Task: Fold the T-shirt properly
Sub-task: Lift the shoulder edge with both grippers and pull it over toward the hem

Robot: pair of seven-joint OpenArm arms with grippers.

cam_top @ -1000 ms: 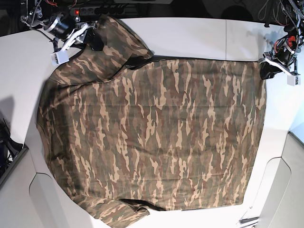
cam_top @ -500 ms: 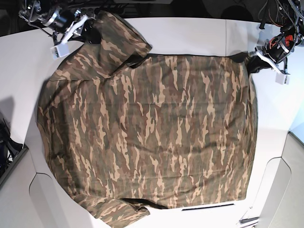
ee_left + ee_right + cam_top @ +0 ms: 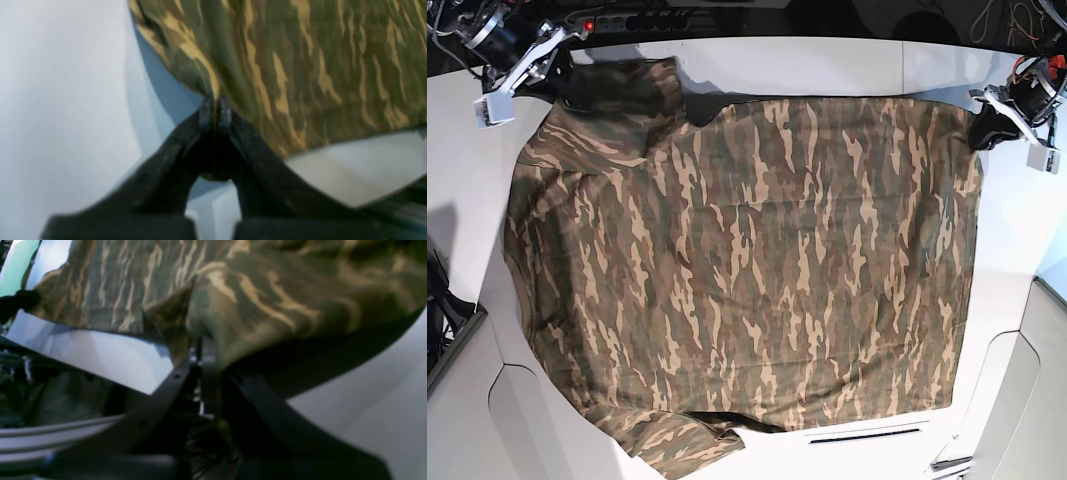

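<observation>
The camouflage T-shirt (image 3: 747, 260) lies spread flat over most of the white table (image 3: 827, 65), with one sleeve at the back left and the other at the front (image 3: 677, 445). In the base view my right gripper (image 3: 577, 92) is at the back left, shut on the sleeve edge. My left gripper (image 3: 983, 130) is at the back right, shut on the shirt's corner. The left wrist view has the black fingertips (image 3: 215, 113) pinched together on the T-shirt (image 3: 300, 66). In the right wrist view the cloth (image 3: 267, 300) drapes over the shut gripper (image 3: 201, 351).
A power strip with a red light (image 3: 587, 24) and cables run along the table's back edge. Dark equipment (image 3: 442, 300) stands off the left edge. The front of the table has rounded cut-outs (image 3: 522, 420) and a narrow slot (image 3: 864, 436).
Both grippers have shut on the cloth. The right gripper pulled the back-left sleeve outward to the left. The left gripper drew its corner in, then back to the right, stretching the shirt flatter.
</observation>
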